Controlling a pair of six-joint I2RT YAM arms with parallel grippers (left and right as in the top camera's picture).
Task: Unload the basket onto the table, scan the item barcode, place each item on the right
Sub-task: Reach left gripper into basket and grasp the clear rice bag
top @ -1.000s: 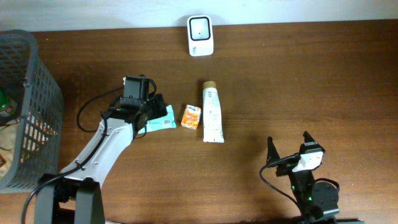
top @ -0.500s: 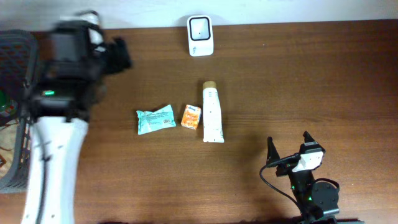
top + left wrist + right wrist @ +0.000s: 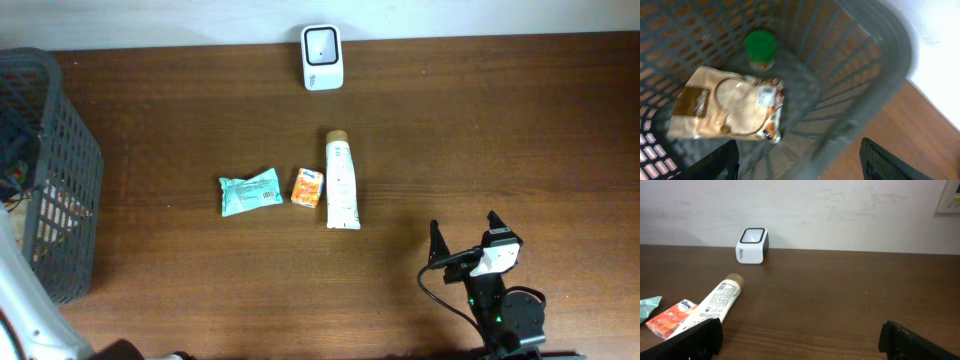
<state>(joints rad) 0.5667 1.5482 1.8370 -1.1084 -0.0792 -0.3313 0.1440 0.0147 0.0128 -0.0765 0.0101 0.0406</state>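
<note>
Left gripper (image 3: 799, 146) spread, empty, over basket (image 3: 860, 65); beige pouch (image 3: 725, 107) best taken by edge, basket wall avoided. Right gripper (image 3: 800, 327) spread.

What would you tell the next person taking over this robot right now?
Left gripper: open, empty, above the basket, which holds a green-lidded jar and a beige packet.
Right gripper: open, empty, low at the near edge of the table.
Teal packet, orange box and tube lie side by side mid-table; scanner at the far edge.
Done: cannot tell what's scanned.
Left: pick an item, show its barcode to the scanner.
</note>
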